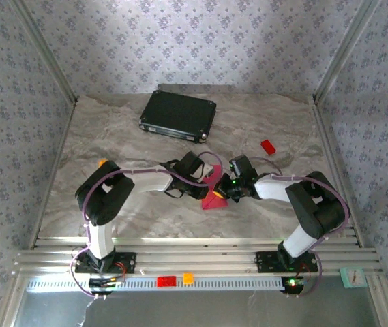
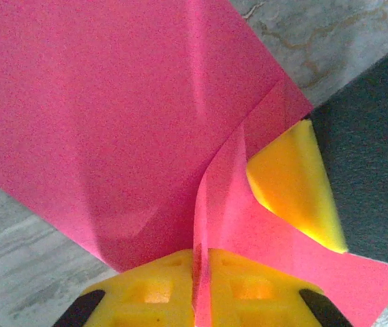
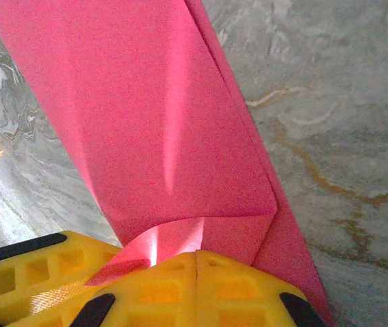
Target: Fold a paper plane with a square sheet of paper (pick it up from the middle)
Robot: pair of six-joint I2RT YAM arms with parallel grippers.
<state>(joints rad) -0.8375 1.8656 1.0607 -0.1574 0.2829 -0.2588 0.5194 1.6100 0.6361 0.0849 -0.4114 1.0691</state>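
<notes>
Top view, arms: I see both reaching in to meet at the middle of the marbled table (image 1: 132,204).
Top view, paper: the square sheet of paper (image 1: 214,199) sits between the left gripper (image 1: 206,185) and the right gripper (image 1: 226,189), touching both, partly folded.
Top view, surroundings: the black case (image 1: 178,114) lies well behind, the small red block (image 1: 268,146) off to the right, and the tiny orange cube (image 1: 101,163) off to the left.
Left wrist, grip: my left gripper (image 2: 197,262) has its yellow pads pressed together on a raised fold of the sheet (image 2: 112,102), which runs straight into the seam.
Left wrist, neighbour: one yellow pad (image 2: 292,184) of the right gripper presses on the same flap, just beside mine.
Right wrist, grip: my right gripper (image 3: 197,262) is closed, and the sheet's (image 3: 146,102) curled edge is caught at its tips.
Right wrist, paper: the rest fans away from the fingers over the table, creased lengthwise.
</notes>
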